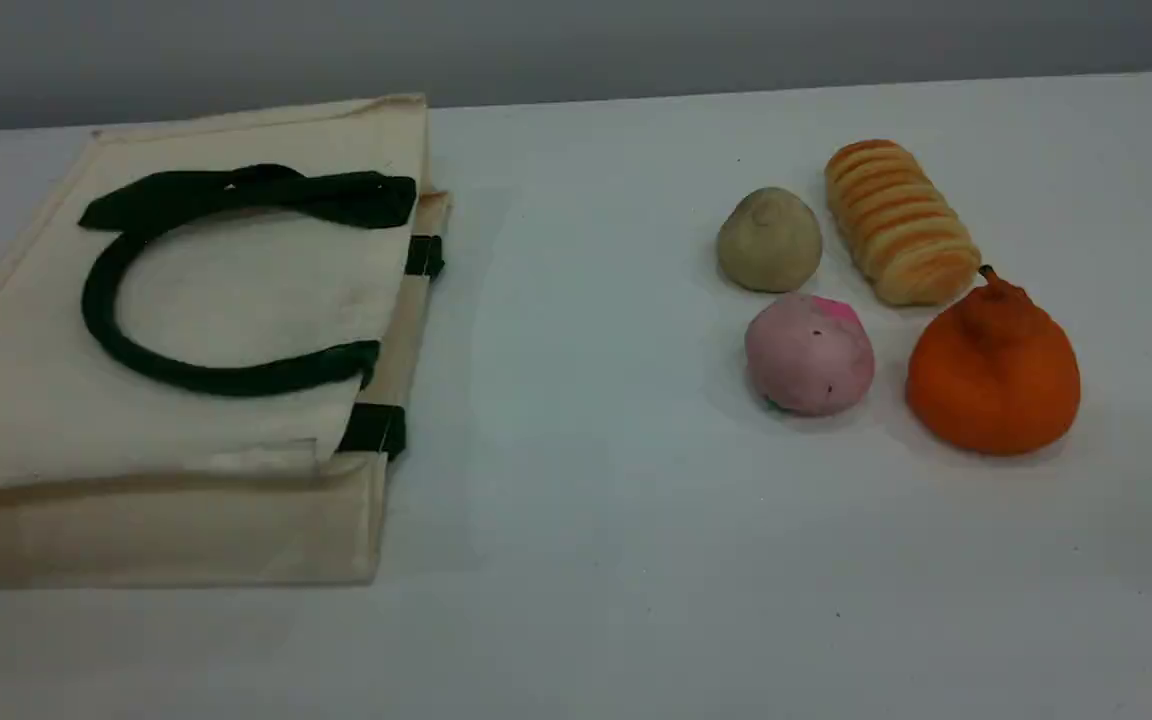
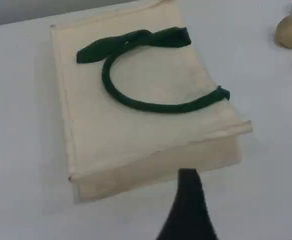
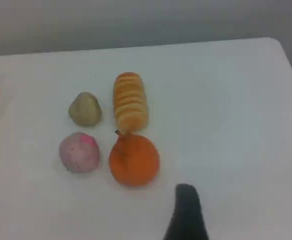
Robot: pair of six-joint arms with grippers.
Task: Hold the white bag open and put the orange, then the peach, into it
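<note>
The white bag [image 1: 186,330] lies flat and closed on the left of the table [image 1: 586,520], its mouth edge turned toward the foods and one dark green handle [image 1: 186,370] looped across its upper face. Well apart, on the right, sit the orange [image 1: 994,375] and, just beside it, the peach [image 1: 809,353]; a tan lump [image 1: 769,240] and a ridged bread roll [image 1: 901,222] lie behind them, the roll touching or nearly touching the orange.

Nothing is begun: the step in hand is the approach, with the bag still to be opened. The next move likely calls for the left arm to catch the handle or top layer and lift it, making a mouth for the right arm to feed.

Neither arm appears in the scene view. Each wrist view shows one dark fingertip, the left gripper [image 2: 188,210] hanging above the bag's near edge, the right gripper [image 3: 186,212] above bare table near the orange. Both stand wide, holding nothing.
</note>
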